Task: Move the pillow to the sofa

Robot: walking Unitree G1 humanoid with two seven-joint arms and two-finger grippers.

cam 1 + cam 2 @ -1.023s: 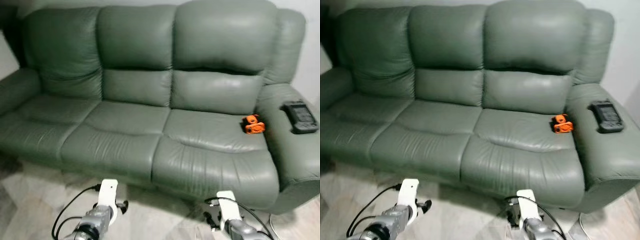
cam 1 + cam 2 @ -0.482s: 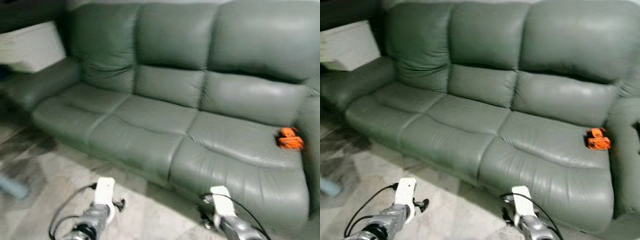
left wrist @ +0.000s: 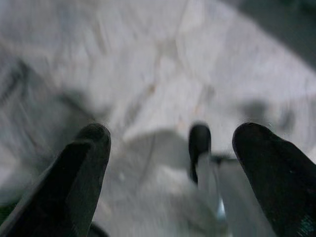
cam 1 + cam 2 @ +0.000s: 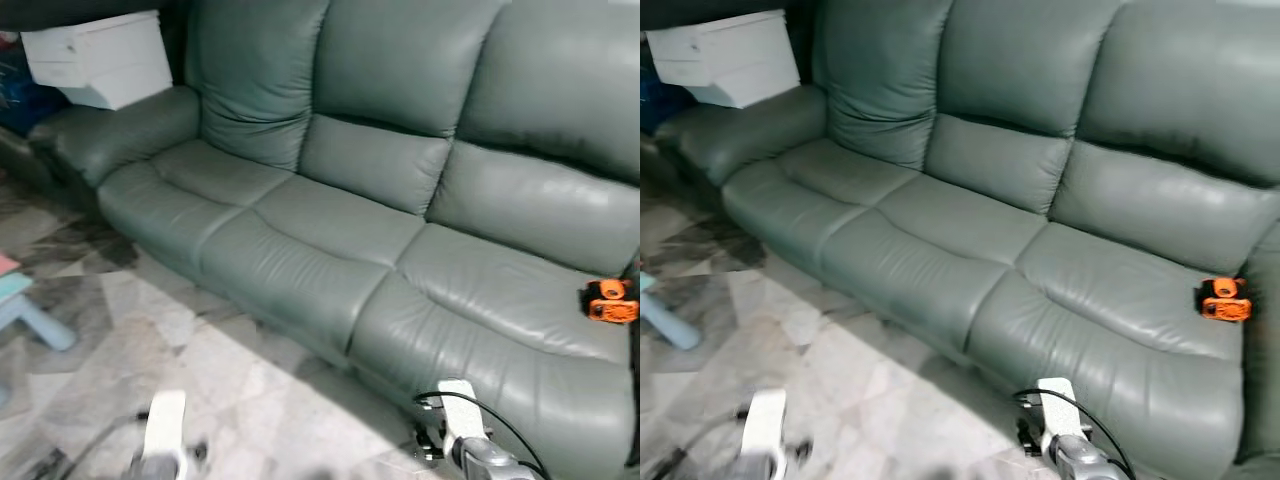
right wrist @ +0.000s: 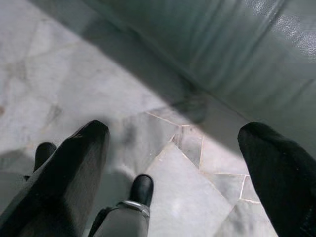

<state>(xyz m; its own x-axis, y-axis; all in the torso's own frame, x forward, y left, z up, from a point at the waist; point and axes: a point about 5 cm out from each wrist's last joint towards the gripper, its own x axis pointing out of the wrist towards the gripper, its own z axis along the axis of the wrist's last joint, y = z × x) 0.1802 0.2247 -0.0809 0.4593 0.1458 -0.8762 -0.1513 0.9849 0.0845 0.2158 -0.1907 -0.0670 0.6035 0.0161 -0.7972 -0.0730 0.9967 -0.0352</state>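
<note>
1. A green leather sofa (image 4: 330, 200) ran across the room on a pale marble floor (image 4: 150, 330), with a white box (image 4: 100, 55) at its far-left arm.
2. An orange toy (image 4: 610, 300) sat on the right seat.
3. No pillow could be seen, so its direction from either arm was unclear.
4. The left gripper (image 3: 170, 148) and right gripper (image 5: 173, 148) hung low over the floor, fingers spread wide and holding nothing.

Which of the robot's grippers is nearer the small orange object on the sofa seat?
Right. The right gripper hangs low by the sofa's front edge, below the orange object; the left gripper is over the floor, much farther away.
</note>
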